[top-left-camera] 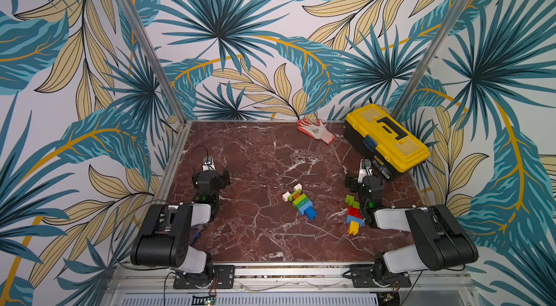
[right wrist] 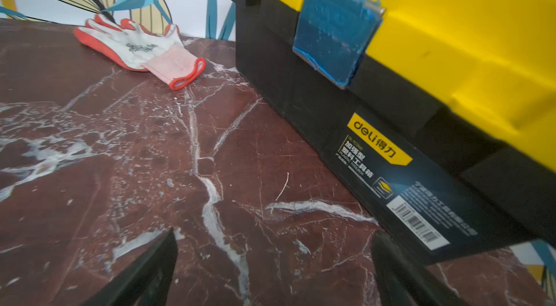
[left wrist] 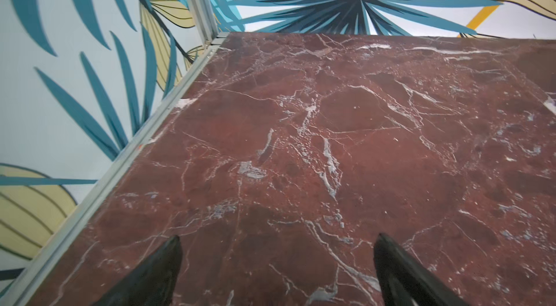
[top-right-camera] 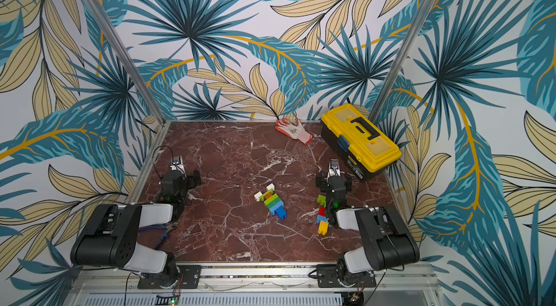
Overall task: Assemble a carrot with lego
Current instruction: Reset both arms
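1. We're seeing the left gripper (left wrist: pixel 278 236) hovering low over the red-brown veined marble tabletop (left wrist: pixel 331 139), near its left rail. Its black fingers are standing spread wide with nothing between them.
2. We're seeing the right gripper (right wrist: pixel 273 233) spread just as wide and empty. It is pointing at the front wall of the yellow-lidded black plastic toolbox (right wrist: pixel 421 48), close to it but apart.
3. We're finding the lego in two groups, both lying flat on the table in both top views.
4. The cream, orange, green and blue studded plastic brick stack (top-left-camera: pixel 301 202) (top-right-camera: pixel 271 201) is lying mid-table between the arms, well apart from both grippers.
5. The green, red, blue and yellow studded plastic brick stack (top-left-camera: pixel 353 214) (top-right-camera: pixel 322 215) is lying just beside the right arm, partly hidden by it and nearer the robot than the right gripper.
6. We're also noting a white-and-red knit work glove (right wrist: pixel 135 45) lying flat at the far edge, near the toolbox.
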